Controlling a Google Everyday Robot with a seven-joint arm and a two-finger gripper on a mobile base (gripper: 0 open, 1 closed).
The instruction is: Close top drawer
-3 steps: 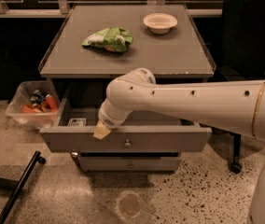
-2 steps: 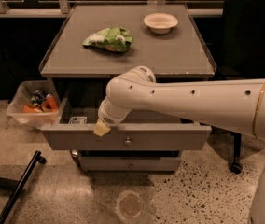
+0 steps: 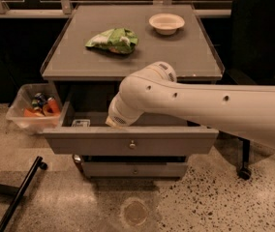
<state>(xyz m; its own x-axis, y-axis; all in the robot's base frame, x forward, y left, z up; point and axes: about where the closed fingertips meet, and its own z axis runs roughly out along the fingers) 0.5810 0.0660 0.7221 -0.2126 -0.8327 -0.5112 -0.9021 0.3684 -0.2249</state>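
A grey cabinet (image 3: 79,62) stands on a speckled floor; its top drawer (image 3: 176,141) is pulled out toward the near side, its flat front panel and small metal knob (image 3: 132,144) facing me. A thick white robot arm (image 3: 200,105) reaches in from the right, across the open drawer; the gripper (image 3: 111,123) at its end dips into the drawer left of centre, just behind the front panel and above-left of the knob; the wrist hides most of it, so I cannot tell whether it is spread or pressed together. A small white packet (image 3: 81,123) lies inside the drawer, left of the gripper. Below, a slimmer drawer (image 3: 135,169) sits further in. On the cabinet top lie a green bag (image 3: 113,40) at left and a pale bowl (image 3: 166,23) at far right; a clear bin (image 3: 26,126) of colourful items stands on the floor to the left.
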